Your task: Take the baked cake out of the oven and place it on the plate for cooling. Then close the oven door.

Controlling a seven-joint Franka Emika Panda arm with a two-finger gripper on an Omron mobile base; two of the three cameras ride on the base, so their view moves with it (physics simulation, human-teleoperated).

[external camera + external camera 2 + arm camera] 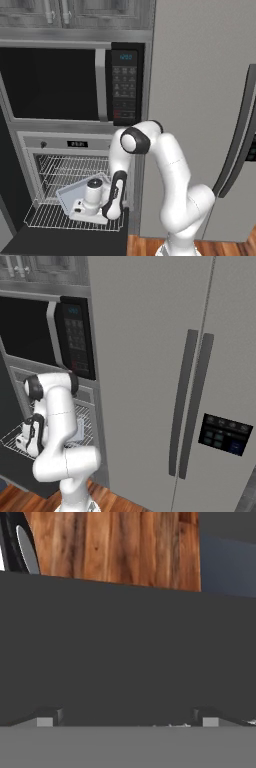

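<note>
The oven (65,165) is standing open, a grey tray (75,192) lying on its pulled-out rack (55,215); the end effector (127,719), released, is hovering above the oven door (125,657).

Setting: domestic kitchen. Landmark: built-in steel-framed wall oven (75,175), door (65,240) down, wire racks visible. Directly above it, black-windowed microwave (70,82) with keypad; above that, grey cabinet doors (75,12). Right of the oven, tall grey double-door refrigerator (165,371). Below, wood-plank floor (145,245).
</note>
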